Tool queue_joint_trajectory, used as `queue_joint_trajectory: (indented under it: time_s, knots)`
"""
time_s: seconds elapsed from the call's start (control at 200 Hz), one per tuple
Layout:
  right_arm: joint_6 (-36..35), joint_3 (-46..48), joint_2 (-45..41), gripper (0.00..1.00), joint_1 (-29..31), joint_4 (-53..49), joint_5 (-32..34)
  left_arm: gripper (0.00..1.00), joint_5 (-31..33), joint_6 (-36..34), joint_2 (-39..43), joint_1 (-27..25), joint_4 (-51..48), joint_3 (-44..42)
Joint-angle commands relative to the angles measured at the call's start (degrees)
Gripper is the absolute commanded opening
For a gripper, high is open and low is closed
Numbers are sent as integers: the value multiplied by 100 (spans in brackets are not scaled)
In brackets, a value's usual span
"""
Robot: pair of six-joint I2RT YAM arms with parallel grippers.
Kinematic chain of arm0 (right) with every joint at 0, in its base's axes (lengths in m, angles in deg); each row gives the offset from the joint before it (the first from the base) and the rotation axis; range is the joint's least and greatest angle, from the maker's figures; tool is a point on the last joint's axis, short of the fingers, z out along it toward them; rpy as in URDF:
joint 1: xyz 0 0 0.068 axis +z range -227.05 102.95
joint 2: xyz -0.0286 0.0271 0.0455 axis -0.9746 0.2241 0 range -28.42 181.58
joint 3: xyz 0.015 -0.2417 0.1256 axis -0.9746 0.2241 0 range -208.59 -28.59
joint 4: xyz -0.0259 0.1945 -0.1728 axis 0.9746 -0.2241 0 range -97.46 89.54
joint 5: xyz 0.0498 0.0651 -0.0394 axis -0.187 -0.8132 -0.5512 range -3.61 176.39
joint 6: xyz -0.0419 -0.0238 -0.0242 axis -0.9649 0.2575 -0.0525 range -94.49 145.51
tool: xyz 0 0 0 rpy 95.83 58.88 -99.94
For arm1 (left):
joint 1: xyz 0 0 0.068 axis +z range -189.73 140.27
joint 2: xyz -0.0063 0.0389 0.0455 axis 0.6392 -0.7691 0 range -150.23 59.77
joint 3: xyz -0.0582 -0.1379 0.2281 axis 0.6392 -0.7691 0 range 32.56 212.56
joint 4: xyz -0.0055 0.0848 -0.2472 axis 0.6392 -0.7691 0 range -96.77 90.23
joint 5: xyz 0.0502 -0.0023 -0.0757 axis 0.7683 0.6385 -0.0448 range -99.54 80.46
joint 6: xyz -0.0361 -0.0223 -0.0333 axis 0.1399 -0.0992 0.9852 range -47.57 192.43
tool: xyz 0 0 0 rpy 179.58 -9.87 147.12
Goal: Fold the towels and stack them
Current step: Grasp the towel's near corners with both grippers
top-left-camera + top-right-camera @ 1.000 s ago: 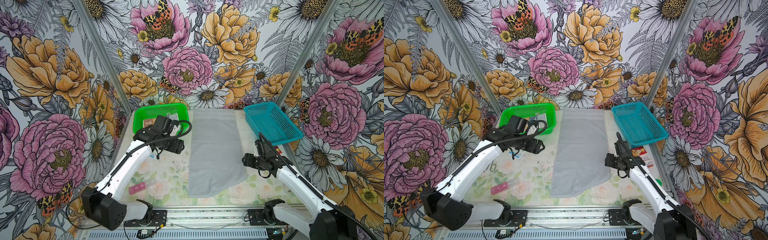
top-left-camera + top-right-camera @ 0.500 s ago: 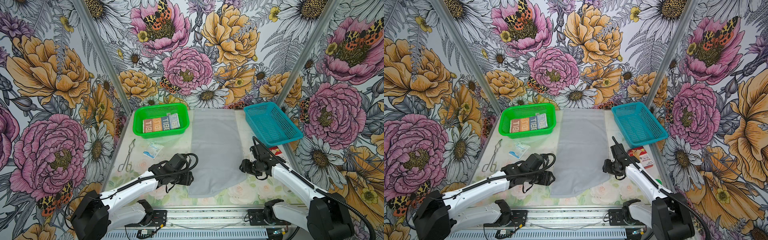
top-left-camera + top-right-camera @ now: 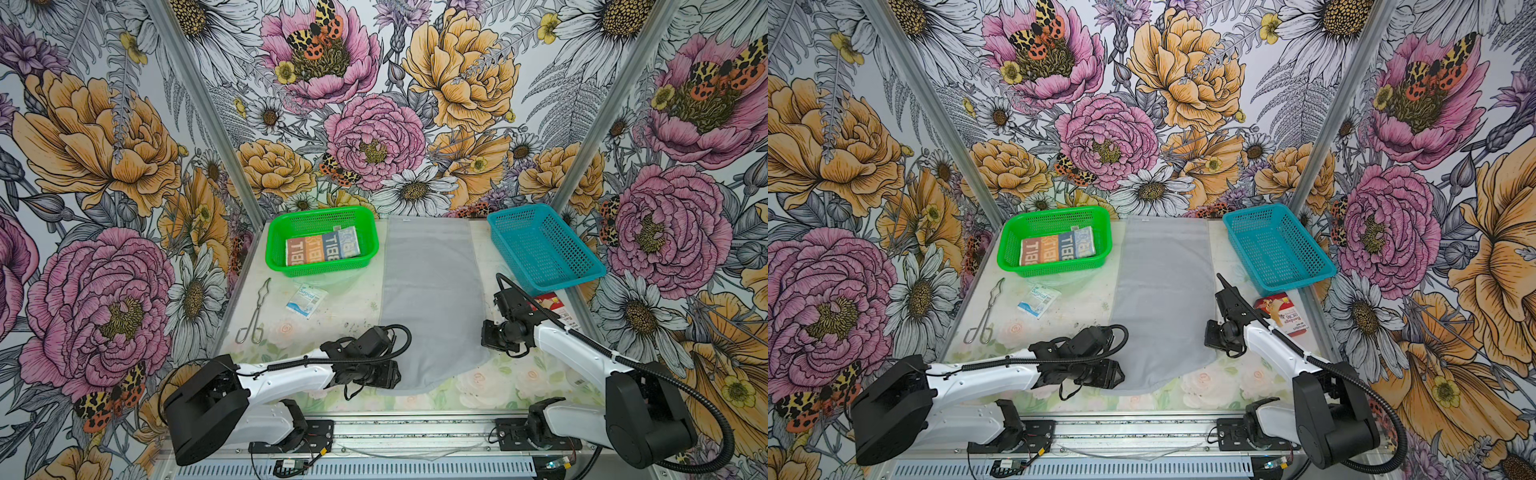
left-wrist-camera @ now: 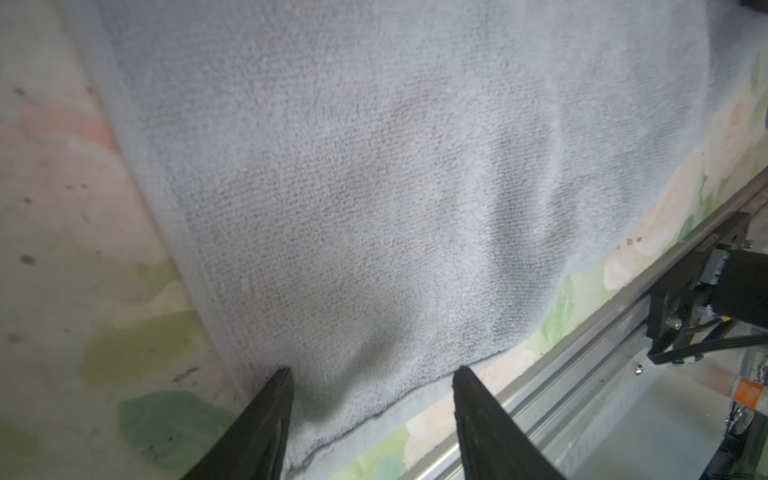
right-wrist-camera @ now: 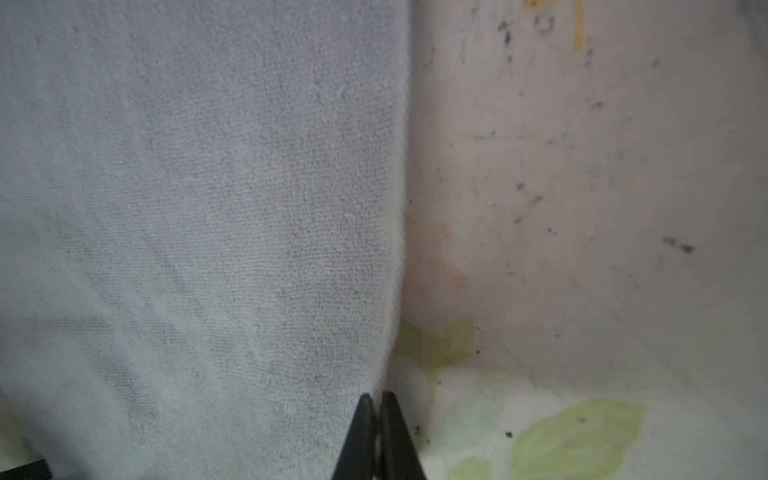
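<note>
over the desk (image 3: 353, 307), in both top views, the grey towel (image 3: 432, 291) (image 3: 1163, 291) lies spread flat down the middle, running from the back wall toward my bases, its near end rounded. my left gripper (image 3: 392, 376) sits low at the towel's near left corner. my right gripper (image 3: 487, 337) sits at its right edge, a little farther back. the lettered towel (image 3: 322, 250) lies folded inside the green basket (image 3: 320, 271) at back left, well apart from both grippers. the teal basket (image 3: 561, 282) stands at back right, with a red-white carton (image 3: 546, 300) just in front of it. tongs (image 3: 257, 309) and a small sachet (image 3: 306, 300) lie left of the grey towel.

from the left wrist, my left gripper (image 4: 372, 372) is spread wide, its fingers (image 4: 266, 424) straddling the towel's corner: one tip at the side hem, one at the near edge, with cloth filling the gap between. whether the tips touch it i cannot tell.

from the right wrist, my right gripper (image 5: 376, 397) is pressed together, pinching the grey towel's hem, with cloth on one side of the tips and bare desk on the other.
</note>
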Motion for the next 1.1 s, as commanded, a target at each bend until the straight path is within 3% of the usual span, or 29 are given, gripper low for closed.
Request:
queue_joint_trajectory:
  time_s: [0.0, 0.355, 0.67, 0.75, 0.921, 1.091]
  knots:
    - [-38, -356, -31, 0, 86, 87, -151, 63, 245, 301, -161, -38, 65, -226]
    - [-277, -1525, 329, 0, 167, -551, -139, 64, 979, 561, 280, 197, -387, -599]
    - [-854, -2626, 2286, 0, 193, 62, -595, 64, 1026, 310, 567, 638, -427, -632]
    - [-872, -2676, 2497, 18, 224, 372, -722, 64, 1089, 319, 545, 648, -426, -634]
    - [-1104, -2634, 2513, 44, 249, 957, -627, 64, 1308, 340, 569, 774, -428, -633]
    - [-1034, -2026, 1333, 55, 279, 926, -213, 65, 1351, 266, 678, 838, -446, -570]
